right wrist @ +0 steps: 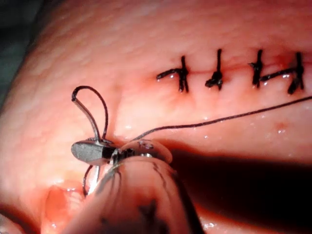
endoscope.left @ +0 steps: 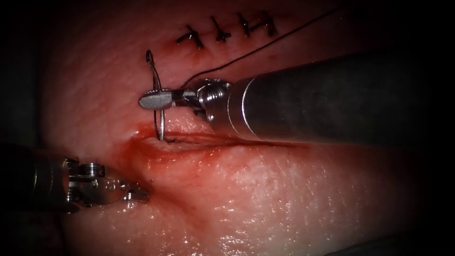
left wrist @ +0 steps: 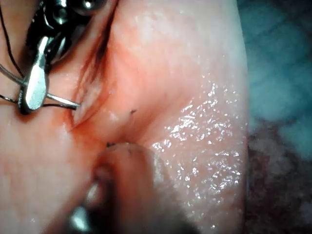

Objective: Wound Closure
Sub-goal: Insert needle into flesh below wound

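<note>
You have one tissue (endoscope.left: 265, 199) with one open cut (endoscope.left: 189, 141) and four finished stitches (endoscope.left: 227, 31) above it. Two tools work here. Your right tool (endoscope.left: 154, 100) has its fingers closed on the single needle (endoscope.left: 159, 102) at mid-curve; the needle's tip meets the cut's upper edge. One thread (endoscope.left: 265, 45) trails up and to the right. Your left tool (endoscope.left: 137, 193), fingers closed and holding nothing, rests on bare tissue below the cut, with open room to its right.

The tissue (endoscope.left: 265, 199) looks wet and glossy, finely pebbled, slick with red fluid (endoscope.left: 156, 151). Both tools are bright polished metal; the right tool (endoscope.left: 154, 99) has a smooth, satin shaft. The needle (endoscope.left: 159, 118) is shiny steel wire; the thread (endoscope.left: 265, 47) is dark and matt.
</note>
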